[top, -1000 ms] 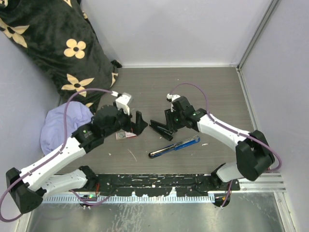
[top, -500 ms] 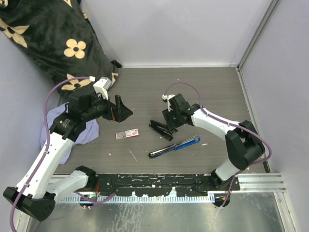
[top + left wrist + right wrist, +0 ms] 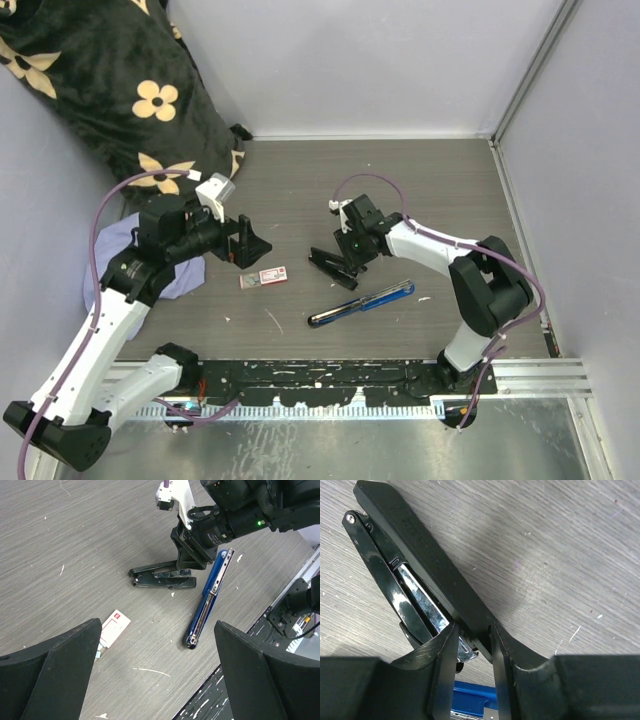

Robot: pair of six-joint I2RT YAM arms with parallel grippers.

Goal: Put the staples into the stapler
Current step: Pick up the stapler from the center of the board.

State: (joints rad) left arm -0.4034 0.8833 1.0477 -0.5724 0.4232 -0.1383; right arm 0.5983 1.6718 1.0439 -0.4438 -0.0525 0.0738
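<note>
Grey wood-grain laminate covers the table (image 3: 430,190), and on it the task sits at an early step, as we judge it: opening and steadying the stapler before any staples go in. The black stapler (image 3: 333,264), a slim hinged metal one, lies splayed open near the middle, and its chrome magazine shows in the right wrist view. The right gripper (image 3: 470,640) is closing on the stapler's black upper bar, one finger on either side. The left gripper (image 3: 157,630) hangs above the table with its fingers wide apart and holds nothing.

The box of staples (image 3: 264,277) is a tiny flat cardboard packet, white with a red-pink label. It lies flat on the table to the left of the black stapler, not touching it, near the left gripper. We think the next move falls to the left arm: come down over the box and close across its narrow sides. The box is thin, so the fingers must reach almost to the laminate. Getting a strip out looks fiddly.

A blue-and-chrome utility knife lies just beside the black stapler, toward the near edge.

Pale walls (image 3: 380,60) close the back and sides. Black plush fabric with cream flowers (image 3: 90,90) fills the far left corner, with a lilac cloth (image 3: 176,281) below it. White scraps dot the table, and a scratched black mounting plate (image 3: 320,378) runs along the near edge.
</note>
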